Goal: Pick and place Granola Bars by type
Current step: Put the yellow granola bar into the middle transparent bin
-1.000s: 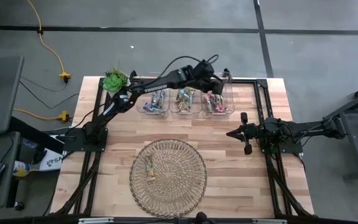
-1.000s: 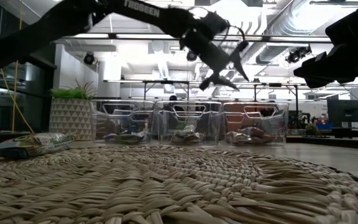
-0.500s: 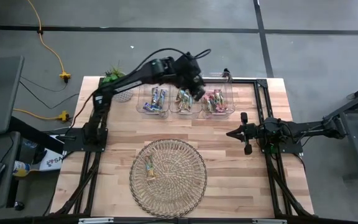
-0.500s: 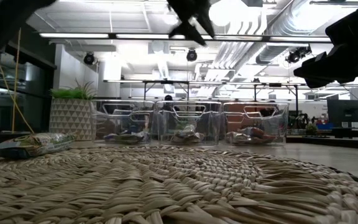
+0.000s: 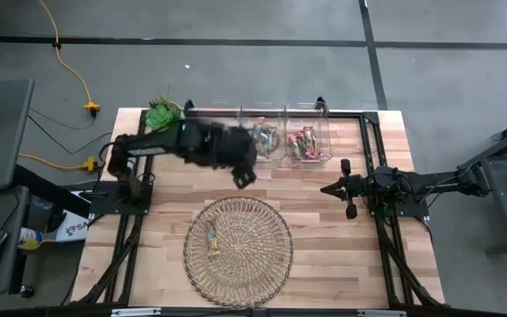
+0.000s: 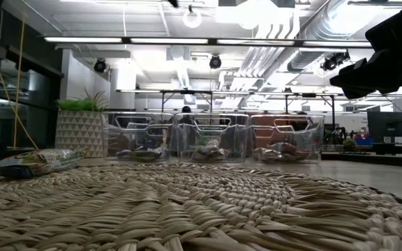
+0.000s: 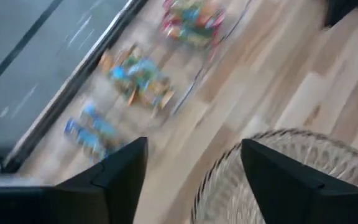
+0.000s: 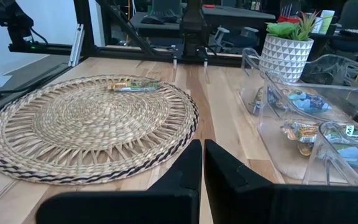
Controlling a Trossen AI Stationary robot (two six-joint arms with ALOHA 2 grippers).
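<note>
Granola bar [image 5: 213, 239] lengthwise toward bins [image 5: 311, 145]

Bare tabletop [image 5: 324, 229] flanks mat [image 5: 238, 251]; bins [image 5: 306, 145] line far edge.

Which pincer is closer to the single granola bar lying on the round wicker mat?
The left pincer, above the mat's far edge, is closer to the green-and-tan granola bar on the round wicker mat. The right pincer waits beyond the mat's right side.
</note>
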